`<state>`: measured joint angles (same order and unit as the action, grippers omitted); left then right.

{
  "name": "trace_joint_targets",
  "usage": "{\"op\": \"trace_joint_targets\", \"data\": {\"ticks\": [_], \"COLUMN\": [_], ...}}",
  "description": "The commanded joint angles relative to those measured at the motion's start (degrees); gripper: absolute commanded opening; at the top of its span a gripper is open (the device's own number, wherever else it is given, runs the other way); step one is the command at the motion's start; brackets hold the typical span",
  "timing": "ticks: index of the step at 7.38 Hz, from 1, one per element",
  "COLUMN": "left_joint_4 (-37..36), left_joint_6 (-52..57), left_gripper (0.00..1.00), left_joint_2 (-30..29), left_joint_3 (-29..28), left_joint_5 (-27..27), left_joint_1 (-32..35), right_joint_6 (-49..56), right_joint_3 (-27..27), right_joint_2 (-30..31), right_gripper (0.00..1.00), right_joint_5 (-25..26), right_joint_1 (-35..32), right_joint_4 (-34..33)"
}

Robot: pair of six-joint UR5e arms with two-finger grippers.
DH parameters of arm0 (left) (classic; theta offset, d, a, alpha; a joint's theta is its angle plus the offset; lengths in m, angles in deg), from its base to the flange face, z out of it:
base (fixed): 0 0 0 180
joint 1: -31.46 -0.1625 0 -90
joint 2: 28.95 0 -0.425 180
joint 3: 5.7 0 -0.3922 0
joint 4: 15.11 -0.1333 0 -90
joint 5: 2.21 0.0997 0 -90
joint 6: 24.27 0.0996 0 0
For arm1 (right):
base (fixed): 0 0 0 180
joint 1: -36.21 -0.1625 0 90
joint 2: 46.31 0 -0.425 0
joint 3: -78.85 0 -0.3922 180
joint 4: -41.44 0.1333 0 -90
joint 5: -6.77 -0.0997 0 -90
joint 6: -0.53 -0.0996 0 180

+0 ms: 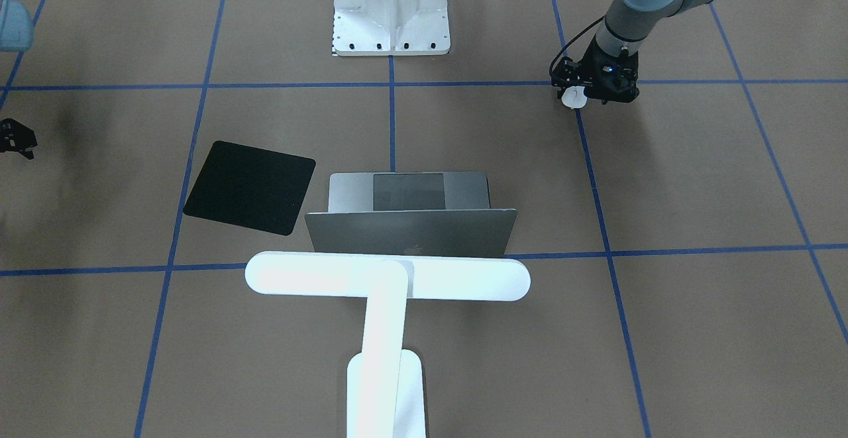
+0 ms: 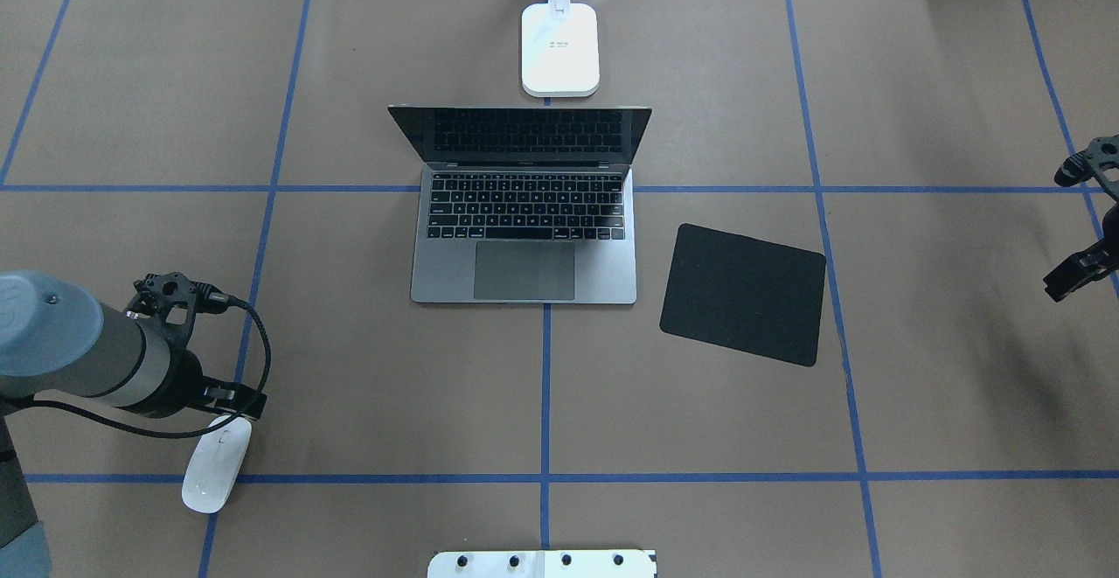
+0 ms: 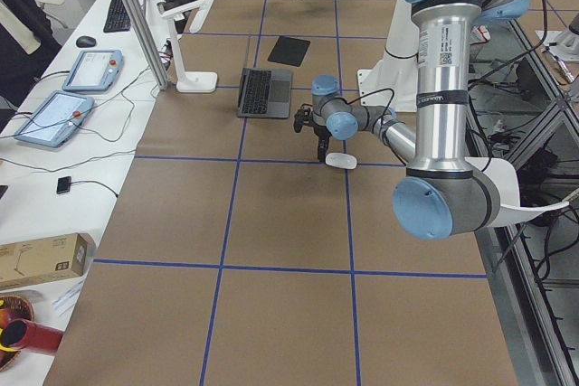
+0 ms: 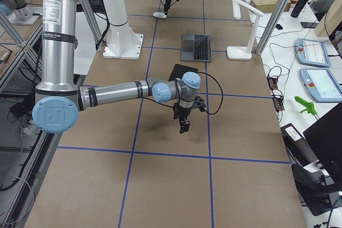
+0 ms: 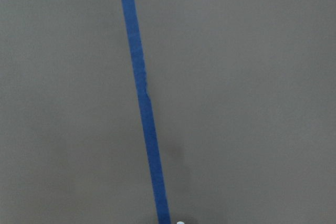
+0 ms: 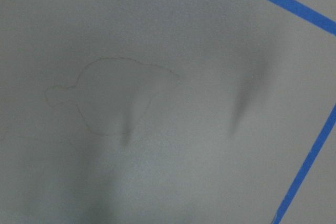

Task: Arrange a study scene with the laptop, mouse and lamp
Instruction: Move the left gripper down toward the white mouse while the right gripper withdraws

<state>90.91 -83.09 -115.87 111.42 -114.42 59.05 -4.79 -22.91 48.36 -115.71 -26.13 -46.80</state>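
On the near left of the table [image 2: 393, 386], the left end effector [image 2: 229, 407] sits low over the far end of the white mouse [image 2: 214, 466]. Whether it pinches the mouse cannot be told. The mouse lies on a blue tape line [image 2: 393, 478], well apart from the open laptop [image 2: 524, 246] at mid-table. The lamp [image 2: 560, 46] stands just behind the laptop. The right end effector [image 2: 1077, 270] hovers at the far right, its grip empty.

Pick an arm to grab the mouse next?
Left. The left gripper sits at the small glossy white oval mouse; the right gripper hangs beyond the thin black square mat, far off.
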Motion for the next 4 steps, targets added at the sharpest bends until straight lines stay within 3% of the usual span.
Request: {"op": "trace_joint_targets", "data": {"ticks": [1, 4], "left_joint_4": [-0.46, -0.46], "left_joint_6": [0.20, 0.28], "left_gripper": [1.00, 1.00], "left_joint_2": [0.79, 1.66], "left_joint_3": [-0.05, 0.03], "left_joint_5": [2.07, 4.09], "left_joint_1": [-3.67, -6.84], "right_joint_6": [0.04, 0.22], "right_joint_3": [0.07, 0.51], "right_joint_2": [0.16, 0.16], "right_gripper": [1.00, 1.00], "right_joint_5": [0.13, 0.66], "right_joint_1": [-0.06, 0.02], "right_joint_4": [0.00, 0.00]}}
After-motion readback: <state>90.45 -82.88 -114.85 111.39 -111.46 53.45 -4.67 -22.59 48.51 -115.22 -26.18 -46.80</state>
